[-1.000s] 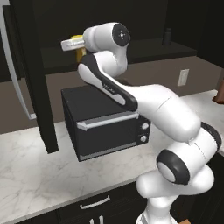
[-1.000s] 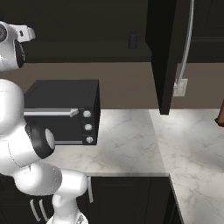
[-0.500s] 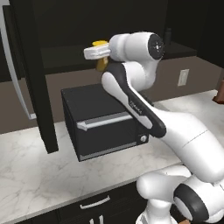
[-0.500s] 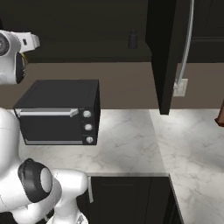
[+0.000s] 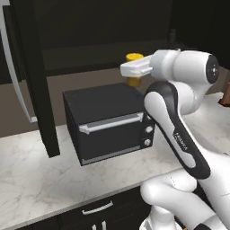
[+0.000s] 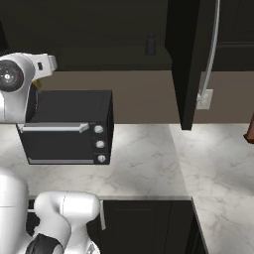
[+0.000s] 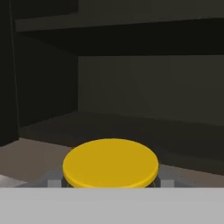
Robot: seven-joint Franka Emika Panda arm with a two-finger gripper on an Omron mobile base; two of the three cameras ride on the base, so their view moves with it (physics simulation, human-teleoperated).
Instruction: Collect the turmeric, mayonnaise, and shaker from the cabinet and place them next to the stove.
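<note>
My gripper (image 5: 134, 71) is shut on the turmeric (image 5: 134, 57), a small orange jar with a yellow lid, and holds it up in front of the toaster oven. In the hand view the yellow lid of the turmeric (image 7: 110, 162) sits between the fingertips (image 7: 51, 180), with the open cabinet's dark shelf (image 7: 131, 131) behind it. The shaker (image 6: 150, 44), slim and dark grey, stands on the cabinet shelf, also visible as the shaker (image 5: 172, 35) right of my hand. The cabinet's doors (image 5: 33, 76) (image 6: 181, 59) stand open. The mayonnaise and the stove are out of view.
A black toaster oven (image 5: 110, 121) (image 6: 67, 126) stands on the marble counter (image 5: 36, 179) (image 6: 149, 158) behind and below the held jar. The doors' long silver handles (image 5: 13, 76) (image 6: 211, 54) hang at either side. A brown thing (image 6: 250, 131) shows at the far right edge.
My hand has swung to the right and a little down with the turmeric in it, out from the cabinet shelf to in front of the toaster oven. The grip has not changed.
</note>
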